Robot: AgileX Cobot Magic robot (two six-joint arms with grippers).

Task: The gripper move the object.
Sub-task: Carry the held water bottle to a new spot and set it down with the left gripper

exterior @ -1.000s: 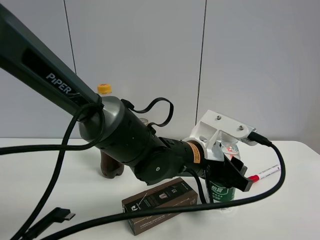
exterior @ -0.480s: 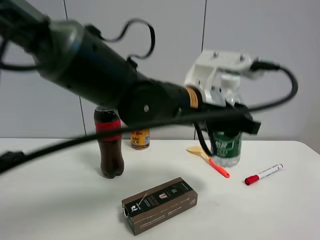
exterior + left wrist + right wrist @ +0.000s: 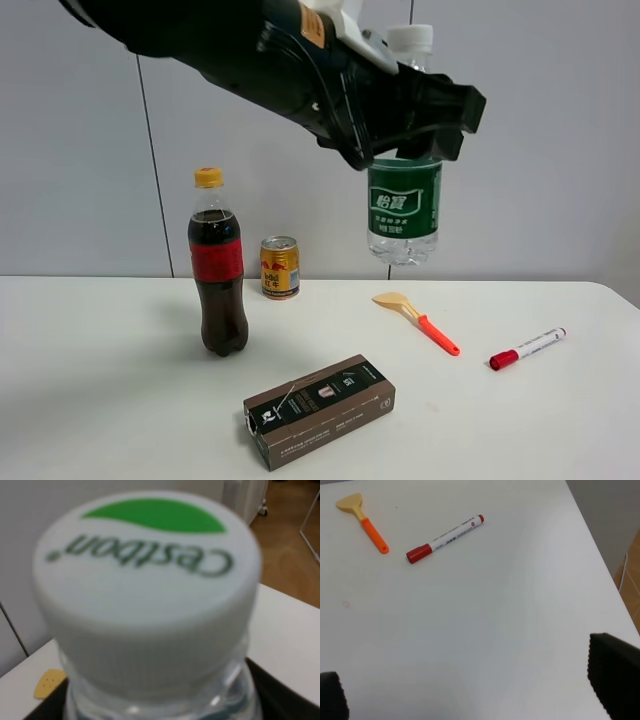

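My left gripper (image 3: 425,115) is shut on the neck of the small clear water bottle (image 3: 403,210) with the green label. It holds the bottle upright, high above the white table (image 3: 100,380), over its back right part. The bottle's white cap (image 3: 150,580) with green print fills the left wrist view. My right gripper (image 3: 472,685) is open and empty over the table's right part; only its two black fingertips (image 3: 615,670) show. It is out of the exterior high view.
A dark cola bottle (image 3: 219,262) with a yellow cap and a small can (image 3: 279,267) stand at the back left. A brown box (image 3: 320,410) lies in front. An orange-handled spatula (image 3: 418,320) and a red-capped marker (image 3: 527,348) lie at the right.
My left gripper has lifted the water bottle from the table near the marker to high above it, and the arm has swung up out of the foreground.
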